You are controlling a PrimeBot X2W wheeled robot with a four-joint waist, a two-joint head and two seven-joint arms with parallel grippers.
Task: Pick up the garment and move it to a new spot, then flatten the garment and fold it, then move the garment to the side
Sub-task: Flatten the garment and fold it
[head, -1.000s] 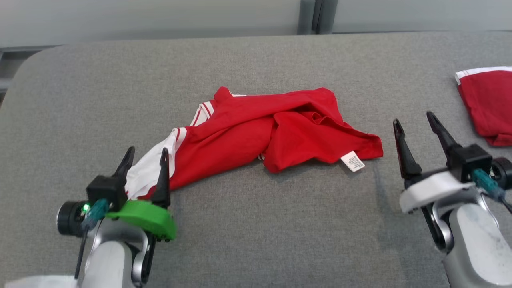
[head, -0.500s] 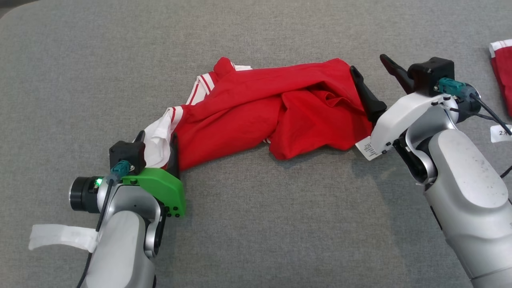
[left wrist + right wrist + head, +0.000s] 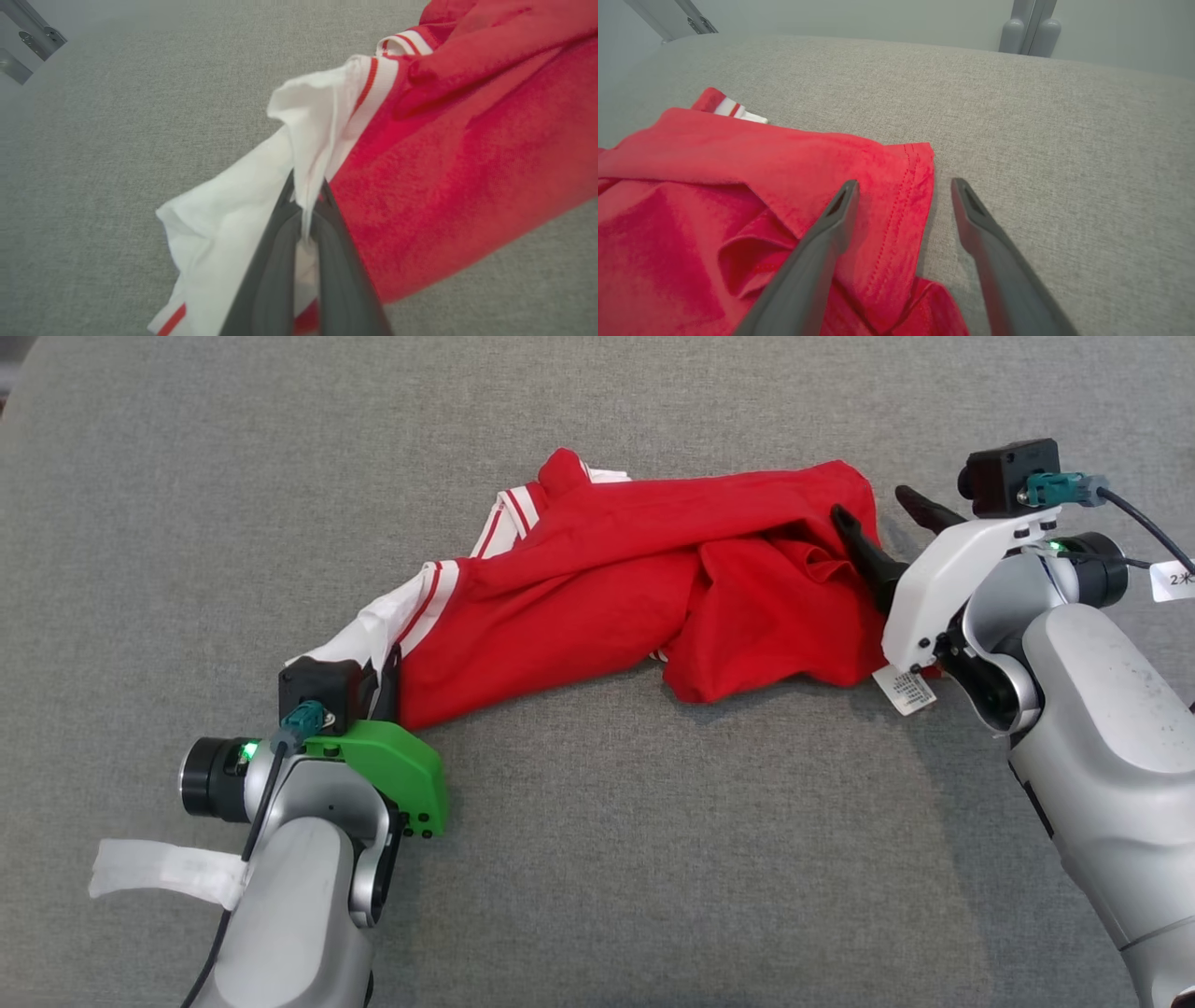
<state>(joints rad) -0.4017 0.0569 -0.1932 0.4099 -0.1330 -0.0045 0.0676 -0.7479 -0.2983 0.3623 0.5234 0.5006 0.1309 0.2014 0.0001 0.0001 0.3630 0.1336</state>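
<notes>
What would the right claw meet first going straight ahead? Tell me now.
Likely the garment, at its hemmed corner: the open right claw straddles that edge, one finger over red cloth, the other over the gray surface. Its height above the cloth is unclear.

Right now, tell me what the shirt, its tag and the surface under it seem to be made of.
The shirt: soft matte knit, probably cotton jersey; it creases and has a stitched hem. The tag: thin white printed label, perhaps woven synthetic; too small to tell. The surface: grey matte woven cloth, like upholstery; a heathered weave shows.
</notes>
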